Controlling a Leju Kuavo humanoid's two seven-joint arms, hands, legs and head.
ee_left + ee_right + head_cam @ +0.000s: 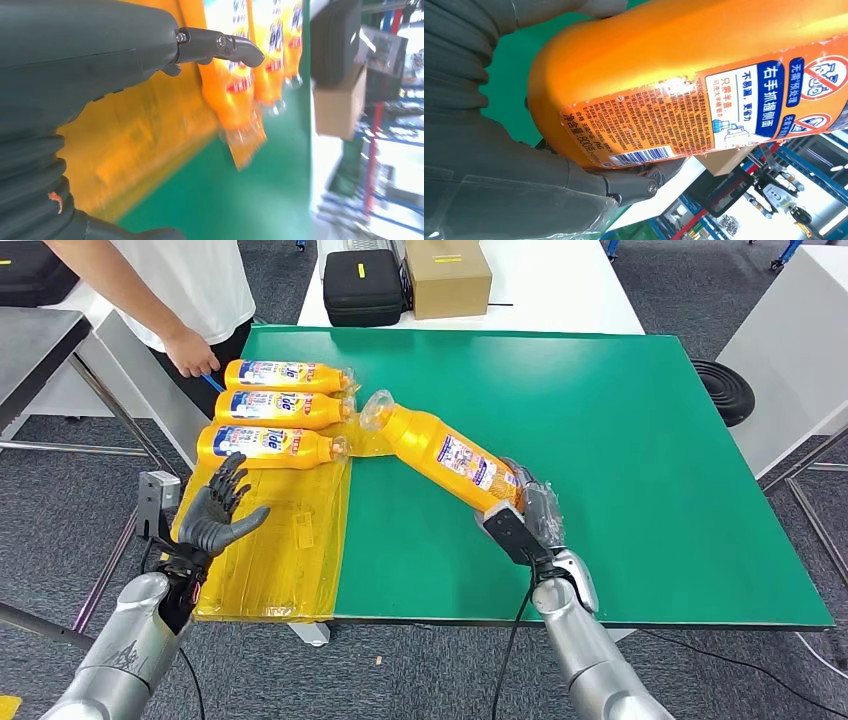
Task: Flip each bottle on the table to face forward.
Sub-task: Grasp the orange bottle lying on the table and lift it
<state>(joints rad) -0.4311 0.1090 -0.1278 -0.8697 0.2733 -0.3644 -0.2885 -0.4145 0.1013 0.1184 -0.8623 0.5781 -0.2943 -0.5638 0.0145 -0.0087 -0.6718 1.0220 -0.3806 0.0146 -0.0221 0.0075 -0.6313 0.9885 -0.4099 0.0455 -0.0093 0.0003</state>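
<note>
Currently three bottles (280, 407) lie side by side on the yellow sheet (270, 550) at the far left of the green surface (620, 440), front labels up; I judge these done. Fourth bottle (445, 452) is held in the air diagonally just right of that row, cap toward it, base toward the robot, white back label up. Right hand (528, 512) grips its base, fingers wrapped around the base end. Judgement: flip of this bottle is in hand, not finished; it is the last one visible.

Left hand (218, 508) hovers over the sheet just below the row, fingers spread, holding nothing.

Right wrist view gives what the head view cannot: the fine-print panel and barcode on the held bottle (684, 75), confirming the back face is the one showing, with fingers (634, 182) under the base. Left wrist view is blurred; it shows the left hand (90, 55) and the row (250, 65) beyond it.

A person (190, 300) stands beyond the row, one hand near the surface's edge.
</note>
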